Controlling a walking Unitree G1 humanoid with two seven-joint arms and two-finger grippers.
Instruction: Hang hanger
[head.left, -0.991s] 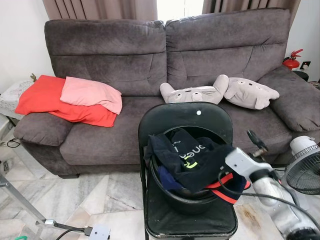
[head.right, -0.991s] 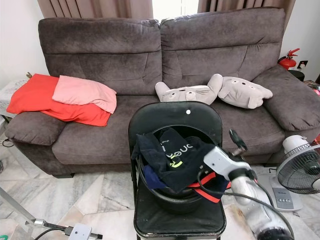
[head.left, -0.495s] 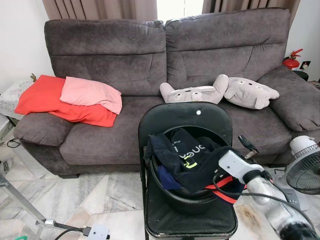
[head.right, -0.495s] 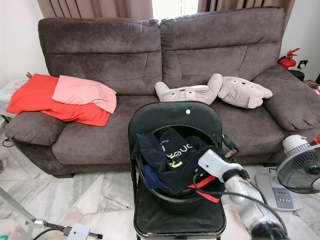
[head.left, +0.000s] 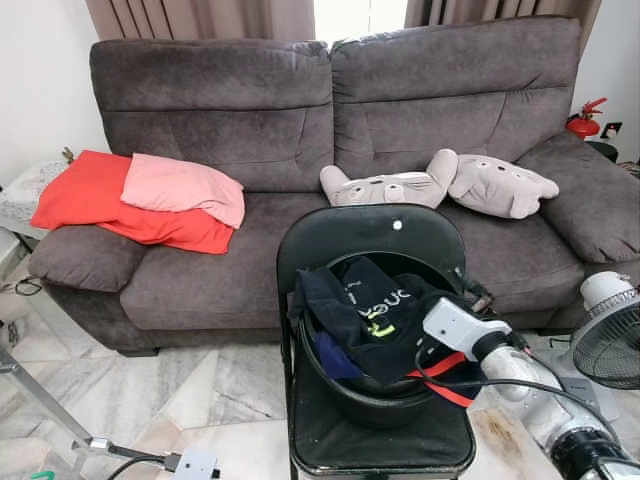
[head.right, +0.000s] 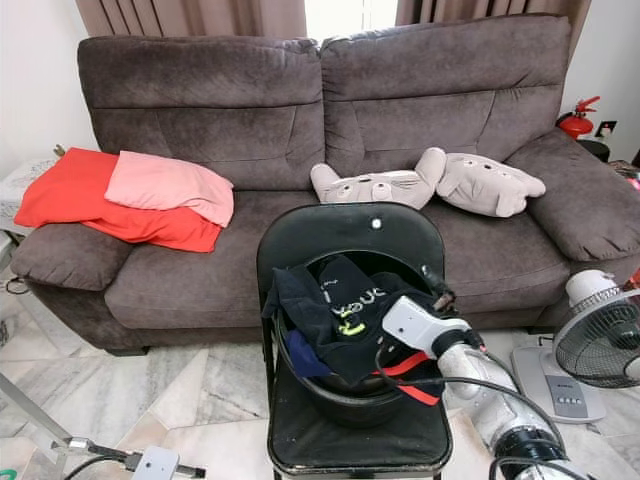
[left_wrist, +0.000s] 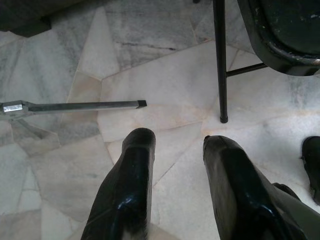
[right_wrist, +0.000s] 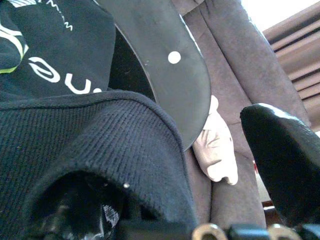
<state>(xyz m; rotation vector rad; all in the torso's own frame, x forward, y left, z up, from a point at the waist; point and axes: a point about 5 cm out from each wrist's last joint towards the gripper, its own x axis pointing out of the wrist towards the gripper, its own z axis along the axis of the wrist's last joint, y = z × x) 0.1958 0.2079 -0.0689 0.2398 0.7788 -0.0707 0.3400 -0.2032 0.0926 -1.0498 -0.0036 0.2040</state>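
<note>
The right gripper (head.right: 437, 297), fingers spread wide, is poised at the dark clothes (head.left: 375, 310) in the bucket (head.left: 370, 400); no hanger is yet held.

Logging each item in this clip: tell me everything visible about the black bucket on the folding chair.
The black bucket is round, looks like plastic and stands upright on the seat of the black folding chair, before its backrest. Dark clothes heap over its rim, among them a navy garment with white lettering and a yellow-green mark, and a black piece with red trim hanging over the side nearest the right gripper. That gripper reaches in at the rim, one finger above the knit fabric. Its inside is hidden.
</note>
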